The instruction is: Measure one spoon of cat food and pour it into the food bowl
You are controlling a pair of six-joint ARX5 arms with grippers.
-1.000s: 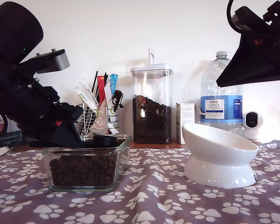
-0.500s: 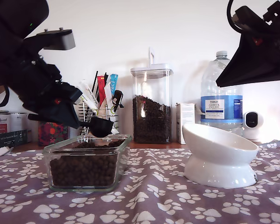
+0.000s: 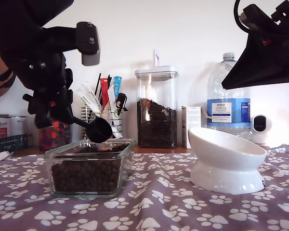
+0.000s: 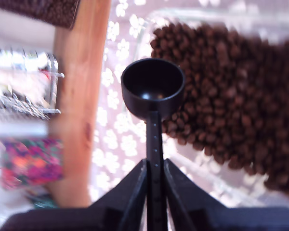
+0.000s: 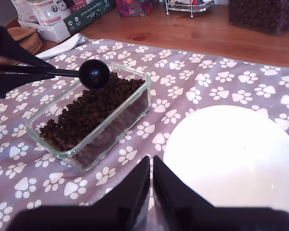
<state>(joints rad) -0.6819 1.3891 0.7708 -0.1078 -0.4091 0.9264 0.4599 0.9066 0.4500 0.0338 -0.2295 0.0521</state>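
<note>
Fingers of our first pincer [image 4: 155, 185] are clamped on the thin handle of the spoon [image 4: 153, 91]; the first wrist view shows its round cup facing up and empty, hanging over the rim of the clear glass dish [image 4: 149, 24]; in the exterior view the same spoon [image 3: 97, 129] slants down from the pincer [image 3: 58, 115], its cup just above the dish [image 3: 89, 166] at the side nearer the table's back edge, not touching the cat food [image 3: 86, 175] that fills the dish; the second wrist view shows the cup [image 5: 94, 73] from outside, over that corner of the dish [image 5: 67, 149].

Our second pincer [image 5: 151, 168] has its two fingers pressed together with nothing between them; it hangs high at the exterior view's right [image 3: 260, 57], above the food bowl [image 3: 226, 161]; that bowl [image 5: 231, 159] stands on the paw-print cloth [image 3: 159, 207] that covers the table, well apart from the dish, and the part of its inside that we can see is bare white.

Along the back edge of the table we see a wire rack of pens and tubes [image 3: 102, 115], a tall clear canister of kibble [image 3: 156, 108], a small white box [image 3: 191, 125] and a water bottle [image 3: 228, 96].
</note>
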